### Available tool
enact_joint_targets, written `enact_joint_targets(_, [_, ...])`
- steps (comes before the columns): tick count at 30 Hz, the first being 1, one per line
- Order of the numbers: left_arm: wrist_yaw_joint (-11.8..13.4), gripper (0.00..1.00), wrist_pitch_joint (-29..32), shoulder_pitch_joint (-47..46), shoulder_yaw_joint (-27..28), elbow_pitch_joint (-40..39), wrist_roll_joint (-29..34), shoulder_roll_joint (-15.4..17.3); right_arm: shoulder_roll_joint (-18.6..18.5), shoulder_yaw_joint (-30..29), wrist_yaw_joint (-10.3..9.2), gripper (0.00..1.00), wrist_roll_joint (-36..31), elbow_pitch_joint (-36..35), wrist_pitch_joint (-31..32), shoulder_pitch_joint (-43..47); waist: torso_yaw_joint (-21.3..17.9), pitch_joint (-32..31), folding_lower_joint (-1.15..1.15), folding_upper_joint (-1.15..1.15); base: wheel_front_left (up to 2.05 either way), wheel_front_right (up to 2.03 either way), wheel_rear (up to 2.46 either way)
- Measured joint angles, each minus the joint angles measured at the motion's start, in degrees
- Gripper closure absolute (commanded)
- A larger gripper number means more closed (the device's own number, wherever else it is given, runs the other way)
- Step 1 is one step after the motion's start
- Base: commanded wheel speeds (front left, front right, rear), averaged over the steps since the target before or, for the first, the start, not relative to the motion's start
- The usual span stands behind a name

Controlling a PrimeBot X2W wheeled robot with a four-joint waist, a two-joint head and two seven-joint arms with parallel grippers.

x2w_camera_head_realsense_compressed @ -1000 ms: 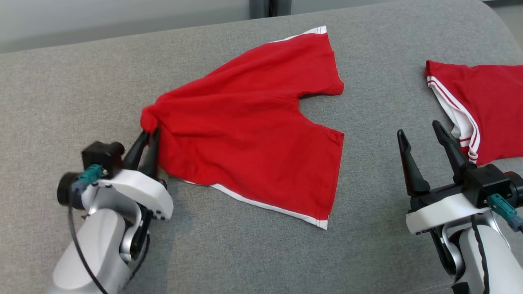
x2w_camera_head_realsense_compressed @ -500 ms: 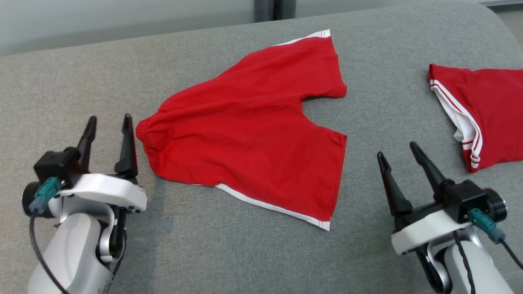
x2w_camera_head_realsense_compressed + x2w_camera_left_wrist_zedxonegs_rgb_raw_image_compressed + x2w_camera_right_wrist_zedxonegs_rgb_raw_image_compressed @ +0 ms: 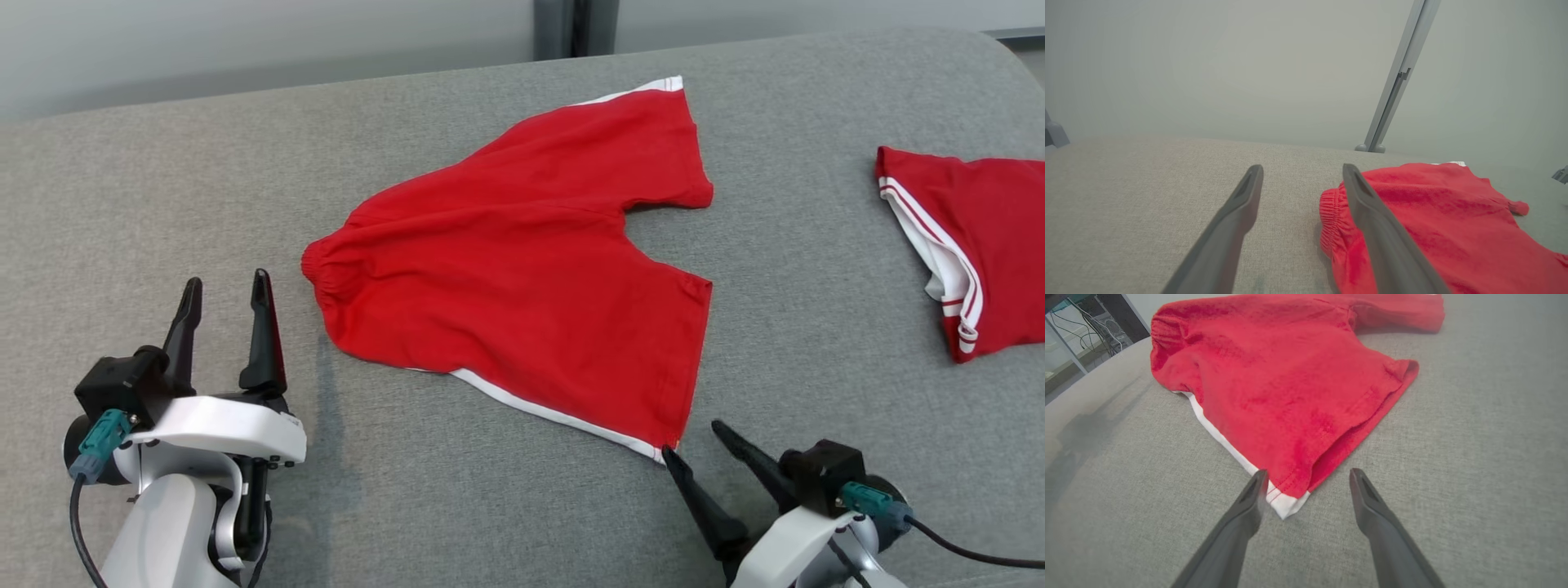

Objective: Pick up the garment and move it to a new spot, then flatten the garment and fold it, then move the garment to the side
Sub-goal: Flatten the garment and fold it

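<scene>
The garment (image 3: pixel 522 269) is a pair of red shorts with white side stripes, lying spread on the grey cushion, waistband to the left, legs to the right. My left gripper (image 3: pixel 227 282) stands open just left of the waistband (image 3: pixel 1327 216), holding nothing. My right gripper (image 3: pixel 690 437) is open at the lower right, its fingertips right at the near leg's white-trimmed hem corner (image 3: pixel 1286 504). In the right wrist view that corner lies between the fingers (image 3: pixel 1249 506), which have not closed on it.
A second red garment with white trim (image 3: pixel 967 245) lies at the cushion's right edge. The grey cushion (image 3: pixel 163 188) ends at a pale wall behind, where a grey post (image 3: pixel 1392 94) stands. Cables and equipment (image 3: pixel 1094 322) sit off the cushion's left end.
My left gripper has let go of the waistband and drawn back to the left, open. My right gripper has come down and left to the near leg's hem corner. The camera shifted slightly.
</scene>
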Motion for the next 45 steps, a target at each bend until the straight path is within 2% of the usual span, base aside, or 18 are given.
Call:
enact_joint_targets(4, [-0.7, 0.0, 0.0, 0.3, 0.6, 0.2, 0.9, -0.9, -0.1, 0.0, 0.0, 0.0, 2.3, 1.2, 2.1, 0.5, 1.0, -0.1, 0.0, 0.0, 0.0, 0.0, 0.0])
enact_joint_targets(11, [-1.5, 0.0, 0.0, 0.7, 1.4, 1.0, 2.0, -2.0, 2.1, -0.4, 0.0, 0.0, 6.8, 3.3, 4.2, 0.5, 2.7, -0.3, 0.0, 0.0, 0.0, 0.0, 0.0])
enact_joint_targets(13, [-1.8, 0.0, 0.0, 0.8, 1.7, 1.1, 2.4, -2.3, 2.2, 0.1, 0.0, 0.74, 7.9, 3.7, 4.7, 0.3, 3.1, -0.4, 0.0, 0.0, 0.0, 0.0, 0.0])
enact_joint_targets(14, [-1.9, 0.0, 0.0, 0.8, 1.8, 1.2, 2.5, -2.3, 2.1, 0.3, 0.0, 1.0, 8.2, 4.0, 4.9, 0.1, 3.2, -0.4, 0.0, 0.0, 0.0, 0.0, 0.0])
enact_joint_targets(21, [-2.4, 0.0, 0.0, 1.1, 2.5, 1.7, 3.1, -2.9, 1.1, 0.2, 0.01, 1.0, 8.4, 5.3, 3.0, -1.5, 3.5, -0.5, 0.0, 0.0, 0.0, 0.0, 0.0])
enact_joint_targets(31, [-3.3, 0.0, 0.0, 1.7, 2.3, 3.2, 4.0, -3.3, -3.6, -8.2, 0.01, 1.0, 6.8, 5.3, 1.9, -1.9, 1.5, -1.4, 0.0, 0.0, 0.0, 0.0, 0.0])
enact_joint_targets(41, [-4.5, 0.0, 0.3, 1.7, -0.2, 5.8, 4.5, -3.9, -3.8, -13.0, 0.01, 1.0, 4.4, 5.5, 3.7, -0.8, 0.2, -2.1, 0.0, 0.0, 0.0, 0.0, 0.0])
enact_joint_targets(42, [-4.9, 0.0, 0.8, 1.7, -0.7, 6.2, 4.5, -4.1, -3.6, -13.1, 0.01, 1.0, 4.2, 5.5, 3.7, -0.8, 0.2, -2.1, 0.0, 0.0, 0.0, 0.0, 0.0])
enact_joint_targets(43, [-7.6, 0.0, 3.0, 1.8, -1.5, 6.9, 1.7, -5.5, -3.1, -13.1, 0.01, 1.0, 3.9, 5.5, 3.8, -0.8, 0.1, -2.1, 0.0, 0.0, 0.0, 0.0, 0.0])
enact_joint_targets(45, [-9.5, 0.0, 4.6, 2.2, -2.2, 7.4, -0.6, -6.8, -2.8, -13.1, 0.01, 1.0, 3.7, 5.5, 3.8, -0.8, 0.1, -2.1, 0.0, 0.0, 0.0, 0.0, 0.0])
